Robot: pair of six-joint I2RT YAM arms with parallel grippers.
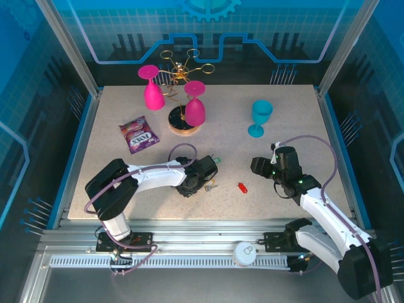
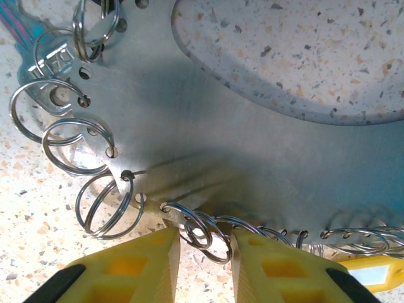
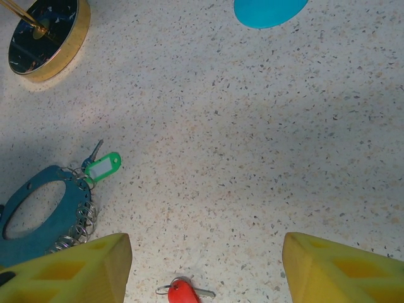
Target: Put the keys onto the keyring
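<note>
I work over a speckled beige table with a blue rim, boxed in by blue translucent walls. At top centre of the overhead view stands the gold wire glass rack with two pink glasses hung on it. A purple candy bag lies to its lower left and a teal glass stands upright to its right. Bare tabletop spreads from that glass down to my right gripper, which hangs spread wide and holds nothing. The red-tagged key lies on the table, seen between its fingers. The keyring, a flat plate ring edged with small split rings, lies mid-table under my left gripper. Its fingers stand close together with one split ring between them, and I cannot tell whether they pinch it. A green-tagged key lies against the keyring's edge.
</note>
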